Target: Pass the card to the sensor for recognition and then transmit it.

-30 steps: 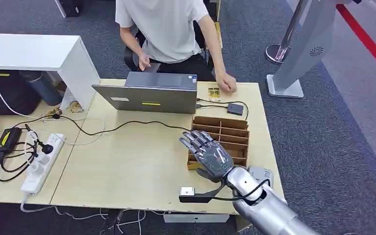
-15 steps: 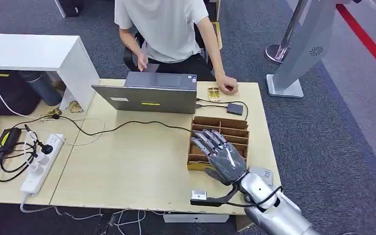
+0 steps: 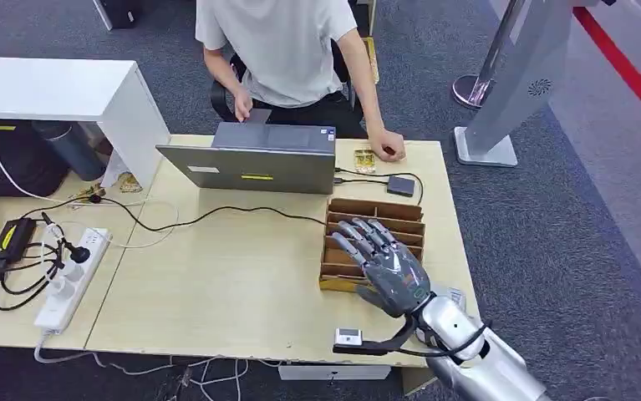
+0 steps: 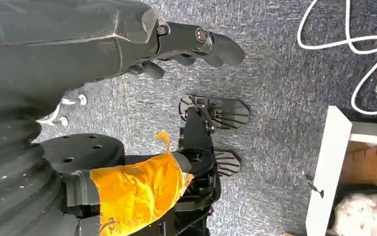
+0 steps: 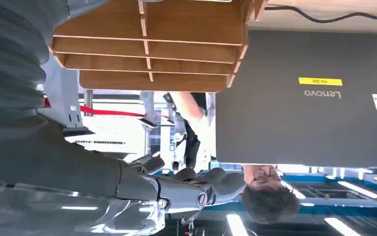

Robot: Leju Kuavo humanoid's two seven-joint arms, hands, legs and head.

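Right hand (image 3: pixel 388 267): raised over the near right part of the wooden table (image 3: pixel 233 284), fingers spread and extended, holding nothing. It hovers above the near rows of the slotted wooden box (image 3: pixel 375 219), palm turned down. Seen from the right wrist, its thumb (image 5: pixel 196 194) sticks out straight, with the box compartments (image 5: pixel 149 46) and the back of the laptop lid (image 5: pixel 304 98) ahead of it.

Left hand (image 4: pixel 196 42): hanging beside the robot above grey carpet (image 4: pixel 275 88), fingers loosely curled with nothing between them; whether it counts as open or closed cannot be told from this angle.

Card: cannot be picked out for certain. Two small yellowish items (image 3: pixel 364 159) lie on the far edge of the table, just beside the person's hand (image 3: pixel 388 145); too small to identify.

Sensor: a flat light-grey device lies on the table at the near right corner of the box, partly behind the right hand.

Other items:
- Person in a light shirt (image 3: pixel 275 46), seated behind the laptop, one hand at it, the other resting on the table's far right corner.
- White power strip (image 3: pixel 70 280) with plugs and black cables, on the left table.
- Silver stand (image 3: pixel 509 92) on the carpet, to the right beyond the table.
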